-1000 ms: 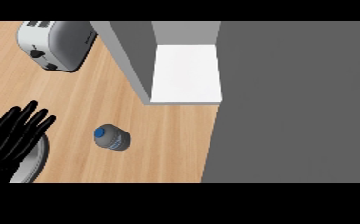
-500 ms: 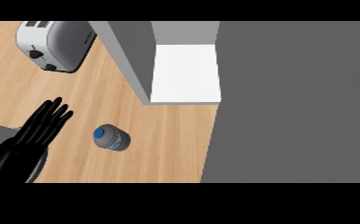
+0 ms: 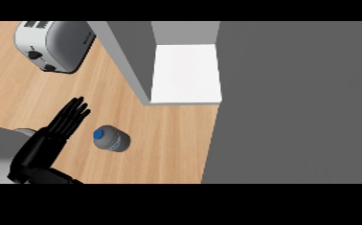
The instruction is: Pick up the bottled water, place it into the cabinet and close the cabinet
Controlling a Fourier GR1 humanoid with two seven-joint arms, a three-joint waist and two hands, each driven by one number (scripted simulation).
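Observation:
The bottled water (image 3: 112, 139) is a small grey bottle with a blue cap, seen from above on the wooden counter (image 3: 170, 138). My left hand (image 3: 50, 145) comes in from the lower left, fingers straight and pointing up-right. It is open and lies just left of the bottle, with a narrow gap between them. The cabinet (image 3: 185, 73) stands open beyond the bottle, showing a white shelf floor with nothing on it. My right hand is not in view.
A silver toaster (image 3: 55, 44) sits at the back left of the counter. The cabinet's grey side panel (image 3: 130, 59) runs diagonally between toaster and shelf. A broad grey surface (image 3: 286, 104) fills the right side past the counter's edge.
My left hand has moved up and to the right, from the left edge to close beside the bottle. The bottle has not moved.

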